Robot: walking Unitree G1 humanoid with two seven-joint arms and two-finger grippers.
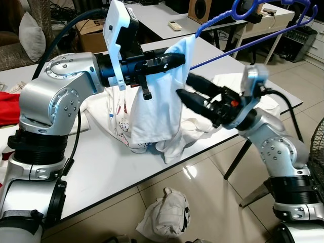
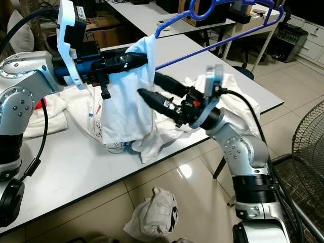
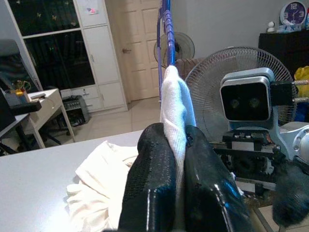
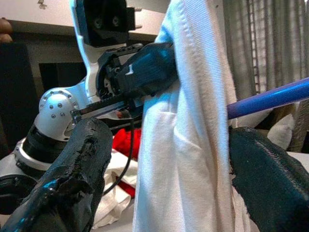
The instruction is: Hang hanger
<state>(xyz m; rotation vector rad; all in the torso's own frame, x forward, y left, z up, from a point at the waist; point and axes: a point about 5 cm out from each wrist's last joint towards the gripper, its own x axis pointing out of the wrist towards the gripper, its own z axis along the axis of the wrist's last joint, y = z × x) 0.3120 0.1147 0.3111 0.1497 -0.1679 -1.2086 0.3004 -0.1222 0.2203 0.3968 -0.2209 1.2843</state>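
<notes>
White and wide, the table (image 1: pixel 101 172) carries a heap of pale laundry (image 2: pixel 192 124), with a red cloth (image 1: pixel 7 109) at its left edge and a crumpled white garment (image 1: pixel 164 212) down on the tiled floor (image 1: pixel 212 172) in front of it. More tables and a standing fan (image 3: pixel 227 72) fill the room behind.

Your left claw (image 1: pixel 177 59) is clenched on the white T-shirt (image 1: pixel 157 111), pinching a fold of it near the top so the rest hangs free above the table. The blue hanger (image 1: pixel 253 38) reaches into that same pinched fold, one end buried in the cloth, while its long bar runs up and away toward your right with the hook high at the far end. Holding it this way keeps shirt and hanger lifted as one piece, and the wrist view confirms the cloth squeezed between both fingers (image 3: pixel 149 183).

Your right claw (image 1: pixel 190 91) is released, its two fingers spread to either side of the hanging shirt just below the left claw. In its wrist view the blue bar passes just above one finger (image 4: pixel 265 179), not touching. It seems placed to take the cloth and steady the load.

Hanging is not yet done, I judge: no rail is visible to receive the hook.
</notes>
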